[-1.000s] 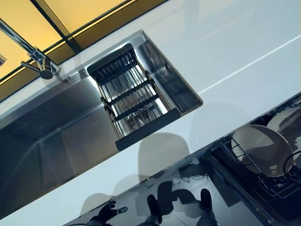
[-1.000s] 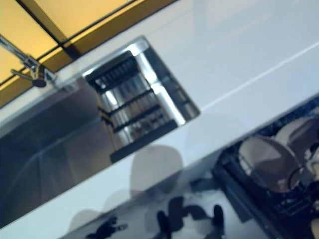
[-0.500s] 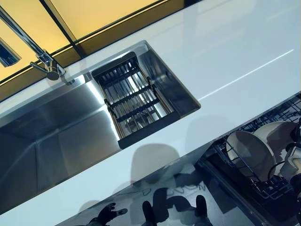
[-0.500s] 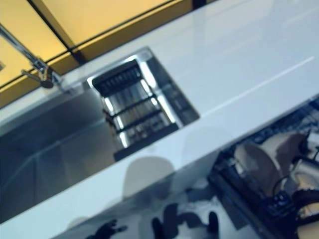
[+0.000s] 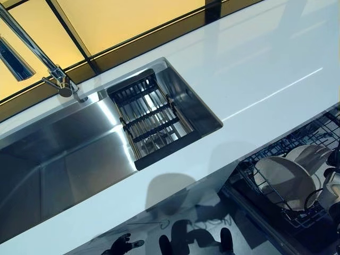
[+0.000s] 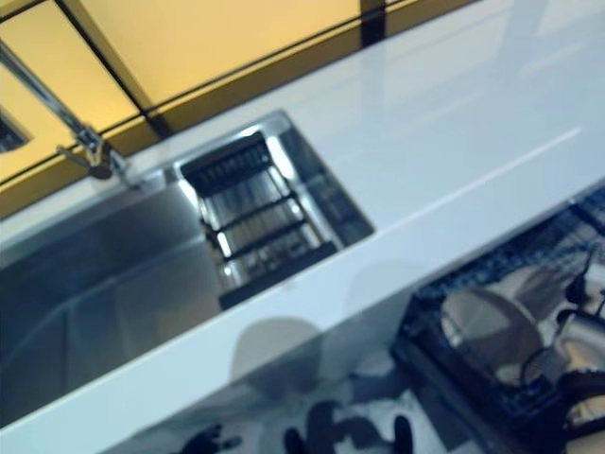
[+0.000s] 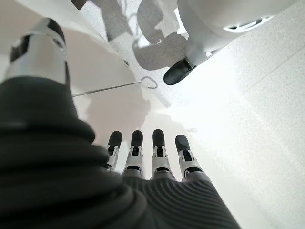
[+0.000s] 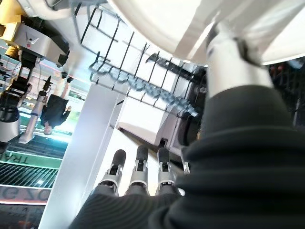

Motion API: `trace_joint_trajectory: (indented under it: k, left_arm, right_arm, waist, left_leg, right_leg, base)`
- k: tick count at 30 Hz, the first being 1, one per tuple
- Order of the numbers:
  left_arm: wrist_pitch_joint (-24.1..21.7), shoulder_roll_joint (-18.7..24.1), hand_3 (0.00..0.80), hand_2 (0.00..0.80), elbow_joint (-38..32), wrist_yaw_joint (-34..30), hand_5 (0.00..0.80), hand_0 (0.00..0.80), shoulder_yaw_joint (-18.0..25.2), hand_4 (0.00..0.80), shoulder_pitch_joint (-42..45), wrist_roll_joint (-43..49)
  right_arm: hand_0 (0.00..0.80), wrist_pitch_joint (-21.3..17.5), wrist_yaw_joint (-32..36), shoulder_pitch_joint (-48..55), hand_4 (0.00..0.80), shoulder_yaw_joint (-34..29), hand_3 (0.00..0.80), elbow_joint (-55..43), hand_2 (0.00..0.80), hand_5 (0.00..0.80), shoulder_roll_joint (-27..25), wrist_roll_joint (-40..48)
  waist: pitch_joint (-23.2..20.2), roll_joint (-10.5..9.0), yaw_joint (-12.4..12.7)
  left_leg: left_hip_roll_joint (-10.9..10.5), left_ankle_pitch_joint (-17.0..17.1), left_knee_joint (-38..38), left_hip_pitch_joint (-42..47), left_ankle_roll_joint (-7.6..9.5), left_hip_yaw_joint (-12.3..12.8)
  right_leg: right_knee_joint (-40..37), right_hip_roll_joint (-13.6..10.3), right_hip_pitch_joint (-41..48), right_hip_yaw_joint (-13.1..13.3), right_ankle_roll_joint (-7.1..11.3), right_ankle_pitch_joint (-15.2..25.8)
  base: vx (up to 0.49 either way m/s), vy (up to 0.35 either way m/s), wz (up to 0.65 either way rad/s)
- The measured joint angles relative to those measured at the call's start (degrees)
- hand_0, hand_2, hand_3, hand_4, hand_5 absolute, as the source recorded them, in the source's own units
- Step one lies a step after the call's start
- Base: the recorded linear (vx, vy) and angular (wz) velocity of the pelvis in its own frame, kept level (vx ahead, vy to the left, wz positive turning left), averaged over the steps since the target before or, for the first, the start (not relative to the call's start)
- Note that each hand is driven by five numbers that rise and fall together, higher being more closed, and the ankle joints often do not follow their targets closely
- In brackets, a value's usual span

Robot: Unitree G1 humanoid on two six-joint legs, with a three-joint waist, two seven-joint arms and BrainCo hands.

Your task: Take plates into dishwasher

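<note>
Plates (image 5: 285, 180) stand on edge in the dishwasher rack (image 5: 297, 212), side by side, a larger pale one in front and another (image 5: 311, 156) just behind it. The right hand (image 8: 138, 171) is close beside that rack: its wrist view shows the fingers (image 8: 116, 164) straight and relaxed, holding nothing, with the rack's dark wires and the pale underside of a plate (image 8: 157, 26) just past the thumb (image 8: 228, 57). In the eye views only a bit of this hand shows at the frame's right edge (image 5: 332, 188), next to the plates.

The left hand (image 5: 123, 245) hangs low, well apart from the rack, below the front edge of the white tabletop (image 5: 255, 69). Its wrist view shows the fingers (image 7: 159, 148) straight and side by side, empty, over pale floor (image 7: 257, 95).

Beyond both hands, the steel sink (image 5: 64, 154) is sunk in the tabletop, with a dark wire drainer (image 5: 151, 119) sitting at its end nearer the right hand and a chrome faucet (image 5: 56, 74) behind it.
</note>
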Motion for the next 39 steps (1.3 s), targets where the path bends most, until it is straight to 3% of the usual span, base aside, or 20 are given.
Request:
trace_joint_trajectory:
  k: [16,27,39]
  left_arm:
    - [0.9,0.0,0.0,0.0,0.8,0.0,0.0,0.0,0.1,0.0,0.7,0.1]
    - [3.4,-0.3,0.0,0.0,7.0,0.5,0.0,0.0,0.5,0.0,1.6,2.5]
    - [6.2,-1.1,0.0,0.0,11.3,1.7,0.0,0.0,3.0,0.0,1.3,3.5]
  right_arm:
    - [0.0,0.4,-0.1,5.5,0.0,-5.4,0.0,-1.2,0.0,0.0,-3.1,-0.2]
    - [0.0,0.1,0.0,15.6,0.0,-11.5,0.0,-1.6,0.0,0.0,-4.1,3.9]
    - [0.0,-1.3,-1.0,25.4,0.0,-16.7,0.0,-2.1,0.0,0.0,-1.7,9.2]
  waist:
    - [-2.6,-4.54,-1.4]
    - [-8.5,-8.74,-1.9]
    - [-12.3,-10.46,-3.1]
  left_leg:
    - [0.3,-0.3,-0.2,1.8,-0.02,0.2]
    - [2.2,-1.3,-0.3,3.9,-1.09,1.2]
    - [3.1,-1.9,-0.3,6.8,-1.9,2.5]
  right_leg:
    - [-0.1,0.3,1.7,0.4,-0.1,-0.1]
    - [-0.3,2.1,3.1,1.3,-1.14,-0.8]
    - [-0.3,3.0,5.2,2.5,-1.31,-1.6]
  base:
    - [0.041,-0.013,-0.01]
    - [0.055,-0.007,-0.06]
    - [0.012,0.02,-0.06]
